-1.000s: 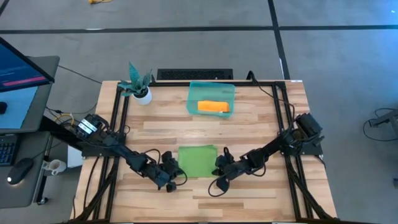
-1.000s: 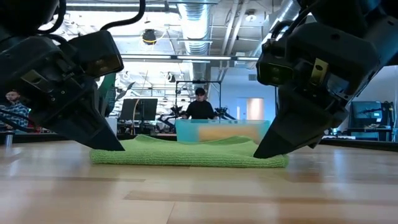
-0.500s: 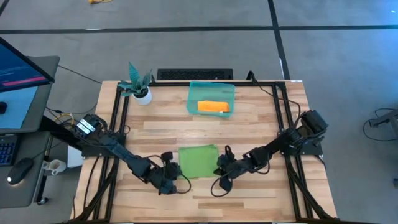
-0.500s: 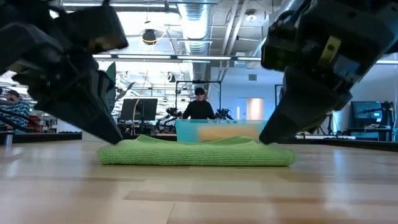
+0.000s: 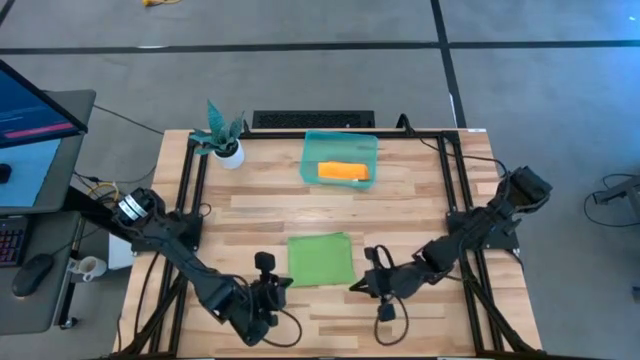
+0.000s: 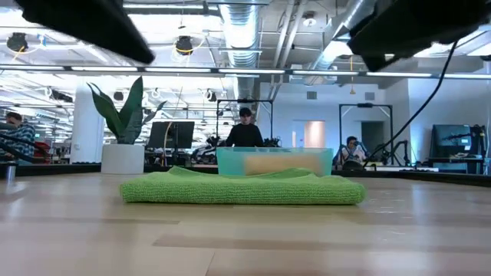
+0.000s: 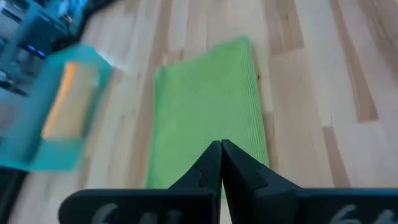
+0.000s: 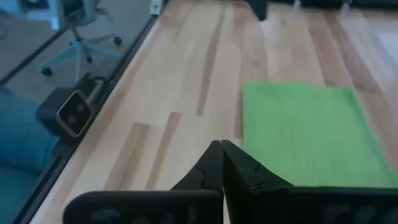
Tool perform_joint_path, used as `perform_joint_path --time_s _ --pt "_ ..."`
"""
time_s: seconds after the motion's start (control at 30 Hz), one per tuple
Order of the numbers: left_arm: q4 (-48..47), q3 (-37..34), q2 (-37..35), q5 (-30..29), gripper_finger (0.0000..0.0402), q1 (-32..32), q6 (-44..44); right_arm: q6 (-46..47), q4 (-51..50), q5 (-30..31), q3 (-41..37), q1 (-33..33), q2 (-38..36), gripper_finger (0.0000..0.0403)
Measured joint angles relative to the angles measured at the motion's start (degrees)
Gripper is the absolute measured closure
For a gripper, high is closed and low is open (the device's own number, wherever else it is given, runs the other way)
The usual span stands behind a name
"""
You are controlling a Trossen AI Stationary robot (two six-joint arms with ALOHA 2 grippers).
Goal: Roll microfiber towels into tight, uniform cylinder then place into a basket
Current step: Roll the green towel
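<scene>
Green towel [image 5: 321, 259] lies flat, folded, mid-bench — unrolled; orange towel [image 5: 343, 172] already in the basket [image 5: 340, 143]. Left gripper [image 5: 266, 293] and right gripper [image 5: 383, 291] flank its near edge, jaws shut, empty. Advise pinching both near corners evenly, rolling tight toward the basket.

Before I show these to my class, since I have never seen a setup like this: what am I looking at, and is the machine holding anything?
Two dark robot arms work at a wooden table. One picture looks straight down, one looks level across the tabletop, and two come from cameras on the arms' wrists. The left end effector and the right end effector are both shut and hold nothing; each sits beside the folded green towel, one on either side, not touching it. Farther back, a teal basket holds an orange towel, and a potted plant stands at a corner. The low view also shows people in the room behind.
</scene>
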Motion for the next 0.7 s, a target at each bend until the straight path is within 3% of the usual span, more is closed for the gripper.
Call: perform_joint_path --time_s 0.2,0.4,0.53,0.7 --pt "-0.46 2.72 0.0 -0.78 0.0401 -0.24 4.11 -7.01 -2.93 0.43 1.99 2.55 -0.85 0.0375" --pt "-6.07 8.91 0.0 -1.24 0.0401 -0.38 8.21 -10.55 -17.33 8.78 9.27 5.8 -0.82 0.0379" --pt "-16.26 14.64 0.0 -2.3 0.0401 -2.25 4.84 -10.53 -25.0 10.9 12.2 6.53 -0.8 0.038" --pt "-22.33 16.08 -0.02 -1.75 0.0401 -3.78 -0.25 -10.53 -26.14 10.71 12.55 6.5 -0.8 0.0372"
